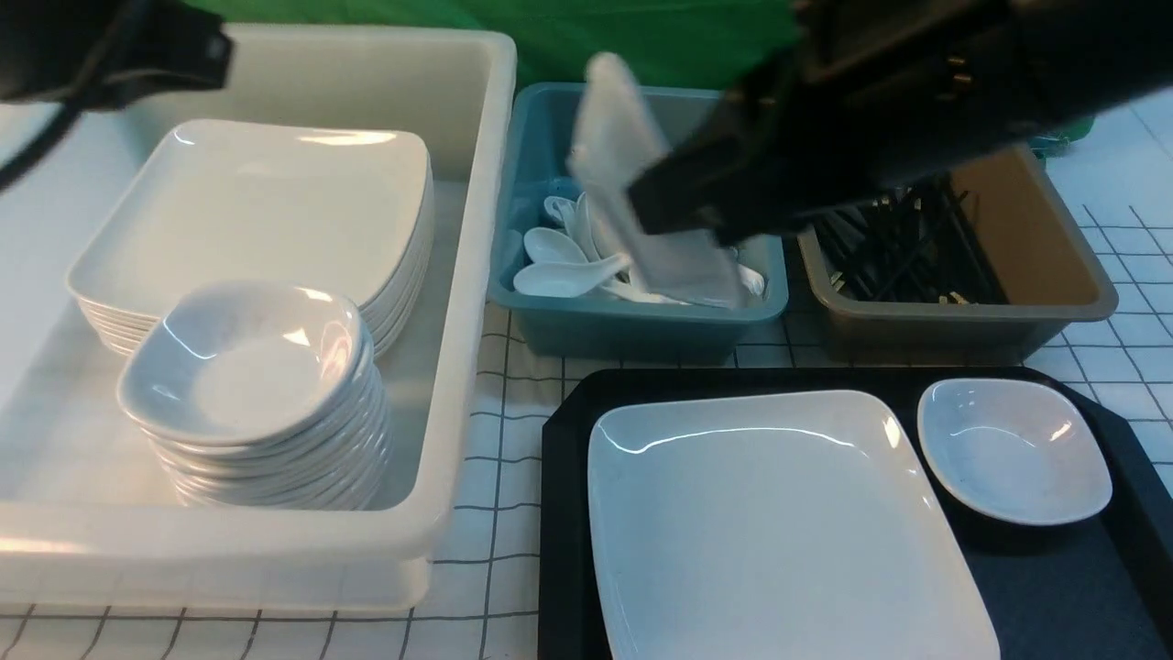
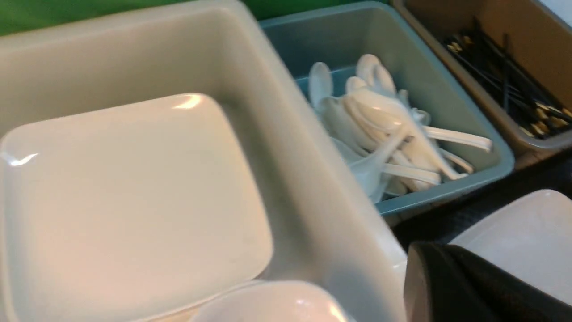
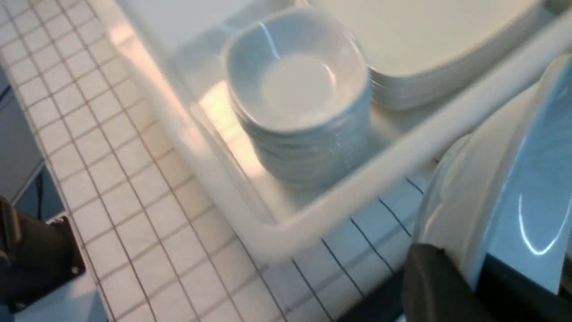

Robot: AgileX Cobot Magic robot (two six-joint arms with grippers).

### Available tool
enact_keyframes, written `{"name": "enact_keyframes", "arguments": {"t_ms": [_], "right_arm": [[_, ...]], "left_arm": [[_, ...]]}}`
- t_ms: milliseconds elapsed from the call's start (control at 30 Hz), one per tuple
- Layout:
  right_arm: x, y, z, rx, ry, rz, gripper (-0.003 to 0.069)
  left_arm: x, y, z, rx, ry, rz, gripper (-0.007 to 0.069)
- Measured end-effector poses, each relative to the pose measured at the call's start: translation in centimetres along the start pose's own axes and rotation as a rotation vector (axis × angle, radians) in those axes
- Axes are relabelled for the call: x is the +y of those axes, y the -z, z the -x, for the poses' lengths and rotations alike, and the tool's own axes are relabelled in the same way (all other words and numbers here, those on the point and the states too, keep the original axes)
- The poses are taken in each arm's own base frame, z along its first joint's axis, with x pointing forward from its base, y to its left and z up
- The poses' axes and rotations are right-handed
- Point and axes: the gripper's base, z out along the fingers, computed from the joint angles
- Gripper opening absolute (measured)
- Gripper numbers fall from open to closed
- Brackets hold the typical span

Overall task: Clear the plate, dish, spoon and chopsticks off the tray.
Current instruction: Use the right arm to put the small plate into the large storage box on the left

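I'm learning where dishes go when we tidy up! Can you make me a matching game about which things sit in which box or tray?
Things:
1. spoons
2. chopsticks
3. stack of plates
4. single dish

Places:
A. black tray
B. white bin
C. brown bin
D. teal bin

Pairs: 1-D, 2-C, 3-B, 4-A

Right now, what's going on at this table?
The right pincer is clamped on a white dish, holding it tilted in the air in front of the teal bin of spoons. The left pincer is shut, with nothing seen in it. A large plate and a small dish still sit on the black tray.
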Motion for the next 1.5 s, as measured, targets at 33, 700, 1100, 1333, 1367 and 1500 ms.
{"name": "enact_keyframes", "arguments": {"t_ms": [33, 700, 1100, 1333, 1367, 1500], "right_arm": [[0.6, -1.5, 1.0, -0.01, 0.025, 0.019, 0.0036], [3.7, -19.6, 3.4, 0.044, 0.109, 0.039, 0.0111], [3.6, -20.0, 3.0, 0.073, 0.084, 0.04, 0.0343], [3.7, -20.0, 2.4, 0.133, 0.059, 0.052, 0.0357], [3.7, -19.9, 2.4, 0.146, 0.056, 0.054, 0.0362], [3.9, -18.8, 2.9, 0.152, 0.011, 0.055, 0.0452]], "left_arm": [[0.7, 0.9, -0.3, -0.002, 0.019, 0.033, 0.0006], [2.6, 5.3, -5.0, 0.029, 0.141, 0.208, 0.0006], [2.6, 5.3, -4.9, 0.023, 0.143, 0.207, 0.0006], [2.6, 5.2, -5.0, 0.023, 0.144, 0.207, 0.0006], [2.6, 5.2, -5.0, 0.022, 0.144, 0.208, 0.0006], [2.6, 5.1, -5.0, 0.017, 0.152, 0.197, 0.0006]]}}
